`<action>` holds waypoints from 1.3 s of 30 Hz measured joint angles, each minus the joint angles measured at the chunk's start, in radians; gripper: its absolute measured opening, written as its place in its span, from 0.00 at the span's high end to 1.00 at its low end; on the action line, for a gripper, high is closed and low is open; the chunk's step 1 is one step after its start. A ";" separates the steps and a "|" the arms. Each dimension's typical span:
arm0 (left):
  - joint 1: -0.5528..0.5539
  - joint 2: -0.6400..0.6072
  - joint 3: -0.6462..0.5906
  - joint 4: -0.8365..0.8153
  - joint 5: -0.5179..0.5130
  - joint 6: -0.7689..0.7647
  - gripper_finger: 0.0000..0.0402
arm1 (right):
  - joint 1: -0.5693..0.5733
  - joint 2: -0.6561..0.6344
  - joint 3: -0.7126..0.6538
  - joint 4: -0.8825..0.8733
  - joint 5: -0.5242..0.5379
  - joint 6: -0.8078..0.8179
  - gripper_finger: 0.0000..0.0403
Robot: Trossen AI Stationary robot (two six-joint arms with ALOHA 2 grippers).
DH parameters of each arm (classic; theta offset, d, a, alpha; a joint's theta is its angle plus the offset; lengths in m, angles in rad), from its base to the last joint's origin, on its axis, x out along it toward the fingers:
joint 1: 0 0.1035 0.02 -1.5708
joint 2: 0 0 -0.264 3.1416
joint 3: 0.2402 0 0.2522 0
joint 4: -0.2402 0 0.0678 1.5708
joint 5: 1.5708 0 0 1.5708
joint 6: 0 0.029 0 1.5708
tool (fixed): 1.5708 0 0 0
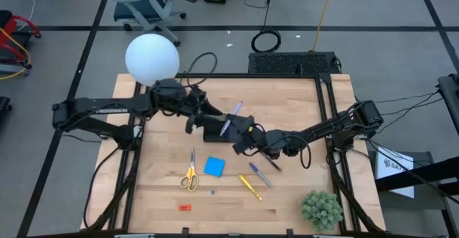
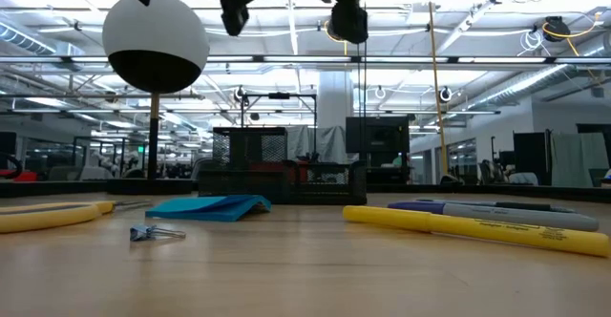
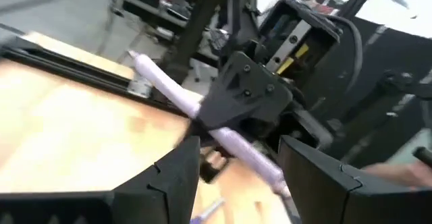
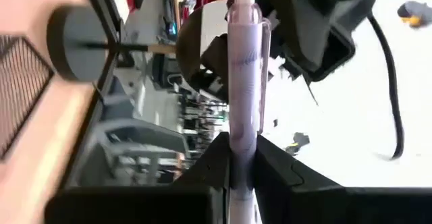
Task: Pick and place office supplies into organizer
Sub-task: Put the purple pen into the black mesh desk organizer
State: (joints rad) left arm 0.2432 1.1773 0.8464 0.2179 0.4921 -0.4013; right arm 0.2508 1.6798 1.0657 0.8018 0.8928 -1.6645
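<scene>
Pen over the organizer

Right gripper (image 1: 239,139) clamps a lilac pen (image 1: 231,118) slanting above the black organizer (image 1: 215,129); left gripper (image 1: 195,117), jaws apart, sits just beside it.

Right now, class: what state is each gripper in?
Left gripper: open, holding nothing, beside the purple pen.
Right gripper: shut on the purple pen, above the organizer.

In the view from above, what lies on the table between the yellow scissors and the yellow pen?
The blue pad lies between the yellow scissors and the yellow pen, seen in the high view.
</scene>
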 joint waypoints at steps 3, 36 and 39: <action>0.001 -0.062 0.000 -0.046 -0.059 0.055 0.48 | -0.002 0.000 0.000 0.000 -0.004 0.123 0.92; -0.008 -0.335 -0.537 0.613 -0.315 0.096 0.48 | -0.337 0.006 -0.268 0.306 -0.735 1.420 0.92; -0.010 -0.335 -0.537 0.609 -0.309 0.104 0.48 | -0.351 0.034 -0.270 0.347 -0.760 1.461 0.92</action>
State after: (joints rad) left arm 0.2333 0.8425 0.3096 0.8265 0.1829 -0.2977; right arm -0.1001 1.7143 0.7952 1.1488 0.1329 -0.2037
